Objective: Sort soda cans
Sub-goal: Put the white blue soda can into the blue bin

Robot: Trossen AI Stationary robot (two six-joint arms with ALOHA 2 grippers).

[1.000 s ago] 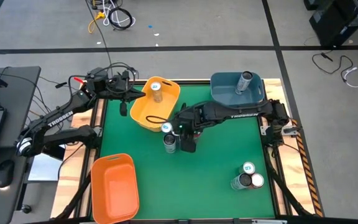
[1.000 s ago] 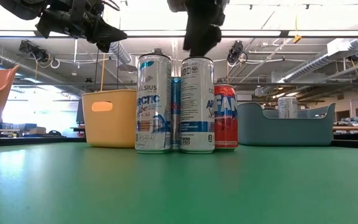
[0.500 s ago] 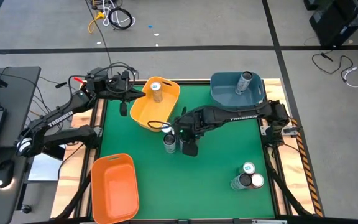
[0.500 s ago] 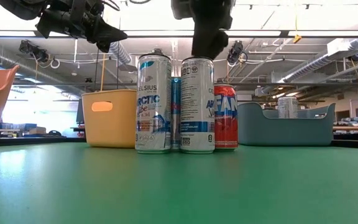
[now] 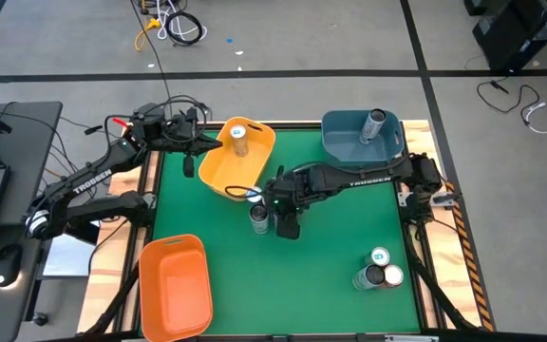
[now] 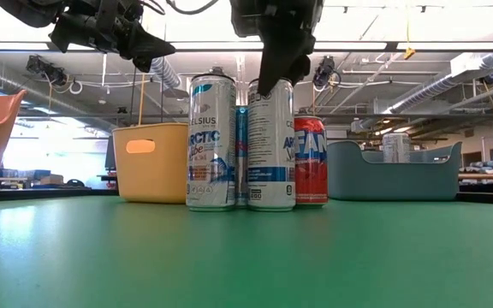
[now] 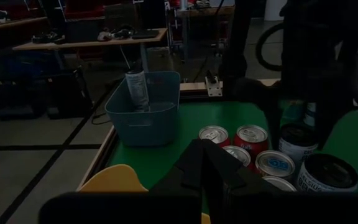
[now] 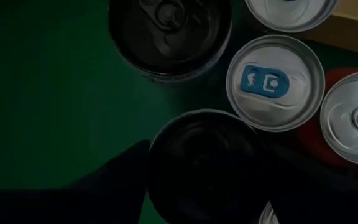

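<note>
A cluster of soda cans (image 5: 259,204) stands upright mid-table: two tall silver ones, a slim blue-tabbed one (image 8: 275,81) and red ones (image 7: 252,135). My right gripper (image 6: 274,81) hangs over the right-hand tall silver can (image 6: 272,145), open, a finger on either side of its top (image 8: 204,155). Three more cans (image 5: 378,271) stand near the table's right near corner. One can (image 5: 239,138) stands in the yellow bin and one (image 5: 376,122) in the blue bin. My left gripper (image 5: 193,147) waits, shut, beside the yellow bin at the far left. My right gripper comes at the tall silver can from above, pointing down, with its fingers (image 8: 120,177) beside the can's top rim. The can stands upright on the table. Whether the fingers touch it, I cannot tell.
The yellow bin (image 5: 218,166) sits just beyond the central cluster, the blue bin (image 5: 340,142) at the far right, the orange bin (image 5: 172,285) at the near left. Bare green table lies between the cluster and the near edge.
My right gripper has come down from just above the tall silver can until its fingers reach past the can's top rim, tipping a little as it sank. The cans have stayed in place.
</note>
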